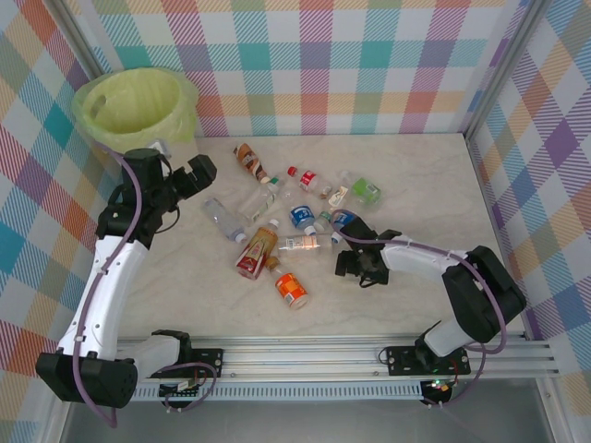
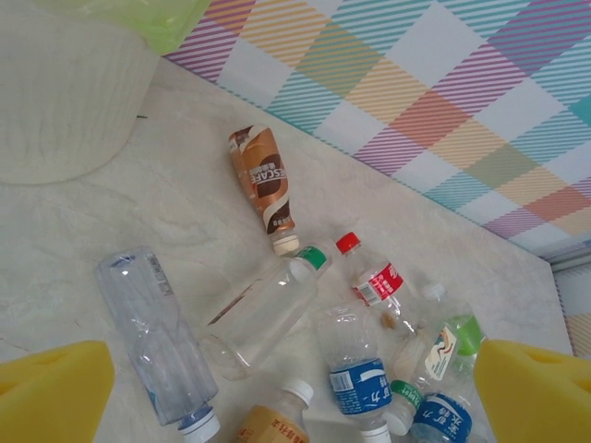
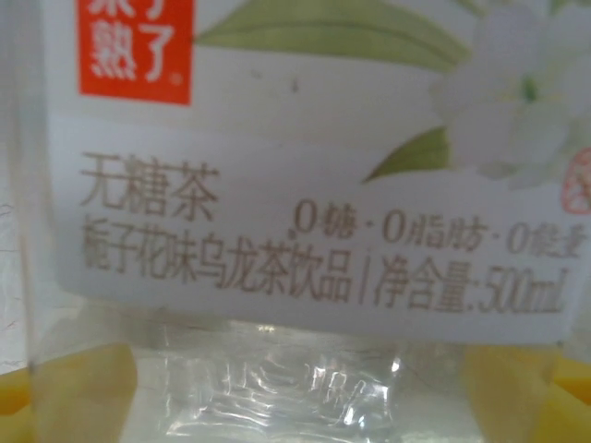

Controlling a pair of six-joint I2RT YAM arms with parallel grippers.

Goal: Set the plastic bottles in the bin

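While the plastic bottles [image 1: 294, 218] lay scattered in a loose heap across the middle of the worktop [image 1: 434, 185], none of them visibly inside the bin [image 1: 92, 100] at the far left corner, I judged the step in hand to be a pick with my right arm. That arm was stretched low and leftward over the worktop, elbow bent out to the right, with my right claw [image 1: 343, 251] down at the near right edge of the heap. On the right wrist camera a white-labelled bottle [image 3: 305, 185] sat right against the lens, its clear body between my yellow pads [image 3: 78, 397]. Whether those pads were already pressing on it or merely flanking it, I could not tell.

My left arm was raised and reached forward, its wrist just beside the bin and tipped down toward the heap. My left claw [image 1: 174, 175] was spread wide and carried nothing; below it lay a clear unlabelled bottle [image 2: 157, 337], with a brown-labelled bottle [image 2: 263, 175] farther off near the wall.

As I reckoned it, the next move called for a firm squeeze on the white-labelled bottle, a lift clear of its neighbours, and then a long carry across the heap to the bin. A thin clear bottle may buckle or slip, so the squeeze should be centred on its body.
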